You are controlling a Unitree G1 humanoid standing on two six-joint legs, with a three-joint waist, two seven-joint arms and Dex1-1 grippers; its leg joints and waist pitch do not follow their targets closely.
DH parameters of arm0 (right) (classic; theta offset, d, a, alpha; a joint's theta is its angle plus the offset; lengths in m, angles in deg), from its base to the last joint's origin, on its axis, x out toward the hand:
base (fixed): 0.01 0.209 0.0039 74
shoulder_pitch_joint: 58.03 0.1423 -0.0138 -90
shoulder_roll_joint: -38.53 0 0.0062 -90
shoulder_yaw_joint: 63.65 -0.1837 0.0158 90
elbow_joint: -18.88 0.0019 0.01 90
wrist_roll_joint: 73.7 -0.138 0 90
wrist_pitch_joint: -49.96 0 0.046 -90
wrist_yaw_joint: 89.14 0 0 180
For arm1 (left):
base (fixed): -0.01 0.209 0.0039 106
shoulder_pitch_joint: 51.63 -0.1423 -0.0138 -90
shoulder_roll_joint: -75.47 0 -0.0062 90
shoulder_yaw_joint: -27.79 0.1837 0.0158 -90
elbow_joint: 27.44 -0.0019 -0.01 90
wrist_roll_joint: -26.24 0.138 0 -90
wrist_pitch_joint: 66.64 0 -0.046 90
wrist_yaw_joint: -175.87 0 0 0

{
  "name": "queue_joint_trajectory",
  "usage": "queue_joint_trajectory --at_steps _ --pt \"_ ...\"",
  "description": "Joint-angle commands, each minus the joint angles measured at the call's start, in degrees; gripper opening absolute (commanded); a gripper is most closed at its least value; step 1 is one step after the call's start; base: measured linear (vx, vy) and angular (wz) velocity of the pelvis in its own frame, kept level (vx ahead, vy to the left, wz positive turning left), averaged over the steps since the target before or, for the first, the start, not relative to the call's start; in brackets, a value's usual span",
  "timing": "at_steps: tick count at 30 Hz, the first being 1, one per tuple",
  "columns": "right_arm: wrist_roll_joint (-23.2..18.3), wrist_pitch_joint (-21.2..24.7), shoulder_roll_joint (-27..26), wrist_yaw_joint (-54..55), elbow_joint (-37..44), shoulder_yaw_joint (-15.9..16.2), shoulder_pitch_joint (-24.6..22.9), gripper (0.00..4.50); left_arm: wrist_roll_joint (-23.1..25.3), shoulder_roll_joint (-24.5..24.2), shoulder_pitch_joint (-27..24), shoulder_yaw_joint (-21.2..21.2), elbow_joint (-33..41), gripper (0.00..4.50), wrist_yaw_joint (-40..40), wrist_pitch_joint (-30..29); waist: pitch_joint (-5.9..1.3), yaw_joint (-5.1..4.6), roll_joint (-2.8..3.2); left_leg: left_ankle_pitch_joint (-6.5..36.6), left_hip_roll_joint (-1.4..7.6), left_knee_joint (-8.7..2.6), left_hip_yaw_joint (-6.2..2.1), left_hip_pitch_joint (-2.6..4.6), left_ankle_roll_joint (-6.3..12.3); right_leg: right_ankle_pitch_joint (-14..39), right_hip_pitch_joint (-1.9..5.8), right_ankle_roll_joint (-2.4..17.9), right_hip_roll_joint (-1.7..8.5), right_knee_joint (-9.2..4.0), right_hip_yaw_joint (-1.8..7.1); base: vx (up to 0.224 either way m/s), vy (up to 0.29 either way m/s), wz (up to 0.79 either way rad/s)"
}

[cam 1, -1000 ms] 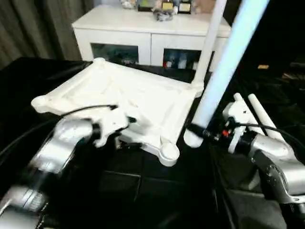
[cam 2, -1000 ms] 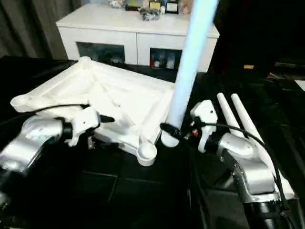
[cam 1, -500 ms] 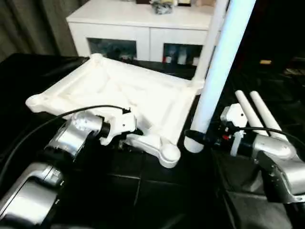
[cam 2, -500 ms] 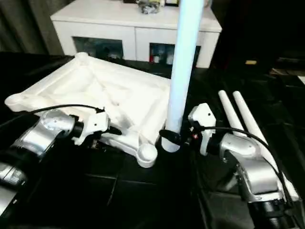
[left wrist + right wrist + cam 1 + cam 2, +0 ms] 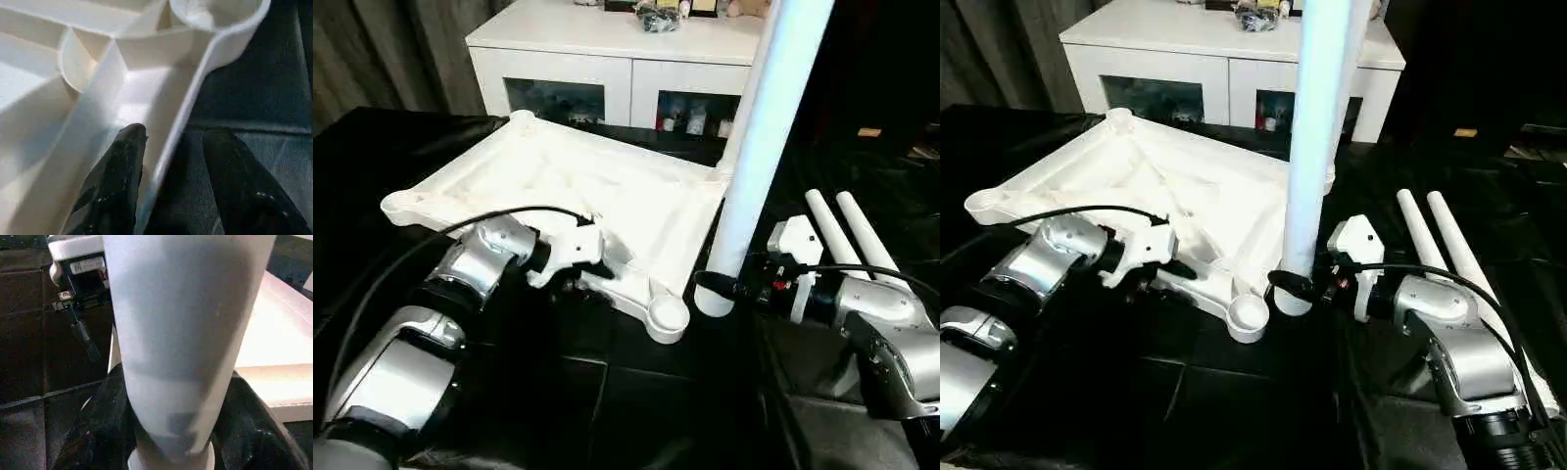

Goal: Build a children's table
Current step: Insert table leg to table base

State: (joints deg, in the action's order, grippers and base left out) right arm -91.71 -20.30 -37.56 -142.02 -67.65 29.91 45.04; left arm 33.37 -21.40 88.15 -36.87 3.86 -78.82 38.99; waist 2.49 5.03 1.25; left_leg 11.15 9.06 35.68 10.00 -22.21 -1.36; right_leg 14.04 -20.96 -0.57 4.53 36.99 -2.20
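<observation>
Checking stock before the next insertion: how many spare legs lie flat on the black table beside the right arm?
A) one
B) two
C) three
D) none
B: two white tube legs lie side by side on the black table, apart from the leg held upright in the right gripper.

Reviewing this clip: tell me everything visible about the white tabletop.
The tabletop is white, plastic-looking and rectangular, lying underside up, slightly tilted, on the black table. It has raised ribs and round corner sockets; the near socket is empty, and one leg already stands in the far right corner. The left gripper straddles its near rim, one finger inside. The right gripper holds another leg upright beside the near socket.
</observation>
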Motion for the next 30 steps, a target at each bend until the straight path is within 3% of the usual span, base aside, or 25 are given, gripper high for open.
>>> queue_joint_trajectory --at_steps 1,3,9,14,16,17,20,22,24,25,26,27,28,29,30 --pt "0.08 -0.86 0.56 -0.31 0.97 0.20 -0.10 1.86 1.44 0.32 1.59 0.70 -1.27 1.86 -0.65 1.34 -3.64 0.04 -0.02 8.86 4.45 -4.69 -1.64 1.58 2.66 -7.10 2.11 17.96 4.95 -3.86 2.35 0.000 0.000 0.00" --pt "0.18 -0.97 0.53 -0.28 0.76 0.24 0.18 1.86 3.15 0.80 2.14 1.57 -3.18 1.74 -0.89 2.58 -3.60 0.07 0.20 9.31 4.49 -4.74 -1.71 1.61 2.58 -6.62 2.06 18.06 4.98 -3.91 2.35 0.000 0.000 0.00" --pt "0.20 -0.97 0.23 0.30 0.83 0.10 0.16 1.86 3.22 1.57 2.62 0.72 -4.90 1.26 0.35 2.27 -3.57 0.05 0.10 9.69 4.53 -4.82 -1.70 1.60 2.43 -6.81 2.13 18.29 5.03 -3.90 2.39 0.000 0.000 0.00" --pt "2.17 -3.13 -1.43 4.91 -1.38 -1.64 1.09 1.86 3.51 1.02 1.07 0.80 -4.30 0.81 -1.32 -4.32 -3.43 -0.09 0.14 10.36 4.60 -5.05 -1.73 1.65 1.74 -5.74 1.96 18.42 5.11 -4.02 2.40 0.000 0.000 0.00" --pt "2.86 -3.44 -2.73 9.17 -3.58 -3.86 2.82 1.86 2.88 0.91 -0.85 -0.08 -2.77 0.67 -1.35 -7.97 -3.30 -0.51 0.23 11.13 4.45 -5.27 -1.75 1.56 1.08 -4.41 1.87 18.51 5.00 -4.09 2.37 0.000 0.000 0.00" --pt "2.22 -2.73 -3.68 12.10 -4.85 -6.16 4.19 1.86 0.92 1.16 -3.70 -1.96 0.41 0.65 0.23 -11.94 -3.26 -0.61 0.28 11.96 4.47 -5.32 -1.68 1.77 0.56 -3.32 1.87 18.67 4.99 -4.20 2.37 0.000 0.000 0.00" --pt "0.82 -1.15 -4.18 13.20 -4.47 -7.65 4.66 1.86 -0.47 1.43 -7.20 -3.80 4.32 0.56 4.14 -16.26 -3.22 -1.09 0.17 11.84 4.25 -5.08 -1.35 1.58 1.69 -1.61 2.03 18.62 4.99 -4.41 2.46 0.000 0.000 0.00" --pt "-0.32 0.38 -4.55 13.87 -3.53 -8.46 4.55 1.86 -2.01 1.35 -11.98 -5.55 10.85 0.54 6.91 -23.21 -3.11 -1.39 0.24 11.26 4.25 -5.15 -1.40 1.28 2.57 -0.46 2.10 18.08 5.00 -4.60 2.42 0.000 0.000 0.00" --pt "-0.65 0.70 -4.58 13.86 -3.40 -8.55 4.43 1.86 -2.24 1.27 -14.48 -6.07 14.50 0.50 8.16 -25.88 -2.95 -2.03 0.35 11.71 4.24 -5.34 -1.53 1.05 3.10 2.38 2.03 17.36 4.81 -4.89 2.26 0.000 0.000 0.00" --pt "-0.52 0.68 -4.52 14.09 -3.50 -8.45 4.10 1.86 -2.23 1.40 -19.21 -7.04 21.77 0.46 10.97 -31.28 -2.89 -2.25 0.07 12.58 4.37 -5.38 -1.38 1.24 2.93 3.34 1.88 17.23 4.73 -4.96 2.33 0.000 0.000 0.00" --pt "-0.45 0.54 -4.55 14.20 -3.64 -8.37 3.92 1.86 -1.90 1.47 -21.90 -7.38 26.07 0.44 12.30 -34.03 -2.69 -2.66 0.14 13.53 4.38 -5.56 -1.59 0.97 2.72 6.01 1.93 16.62 4.80 -5.28 2.30 0.000 0.000 0.00" --pt "-0.38 0.43 -4.62 14.30 -3.78 -8.33 3.85 1.86 -1.54 1.55 -23.65 -7.57 28.94 0.42 13.08 -35.07 -2.78 -2.70 0.36 14.19 4.47 -5.57 -1.58 1.13 2.45 7.09 1.86 16.31 4.79 -5.28 2.32 0.000 0.000 0.00" --pt "-0.31 0.33 -4.77 14.39 -3.97 -8.28 3.84 1.86 -1.02 1.73 -25.60 -7.81 32.13 0.40 14.01 -34.86 -2.62 -2.96 0.04 14.96 4.52 -5.72 -1.70 1.09 2.24 9.52 1.75 15.61 4.78 -5.50 2.36 0.000 0.000 0.00" --pt "-0.25 0.27 -4.88 14.44 -4.12 -8.25 3.85 1.86 -0.71 1.94 -26.91 -8.05 34.29 0.37 14.74 -34.66 -2.47 -3.12 0.21 16.19 4.38 -5.83 -1.68 1.05 1.88 12.59 1.59 14.54 4.67 -5.91 2.38 0.000 0.000 0.00" --pt "-0.28 0.35 -5.00 14.44 -4.31 -8.18 3.94 1.86 -0.91 2.61 -28.00 -8.73 36.24 0.37 15.77 -35.24 -2.49 -3.08 -0.17 16.77 4.29 -5.80 -1.63 1.22 1.53 14.81 1.30 13.67 4.60 -6.00 2.48 0.000 0.000 0.00"
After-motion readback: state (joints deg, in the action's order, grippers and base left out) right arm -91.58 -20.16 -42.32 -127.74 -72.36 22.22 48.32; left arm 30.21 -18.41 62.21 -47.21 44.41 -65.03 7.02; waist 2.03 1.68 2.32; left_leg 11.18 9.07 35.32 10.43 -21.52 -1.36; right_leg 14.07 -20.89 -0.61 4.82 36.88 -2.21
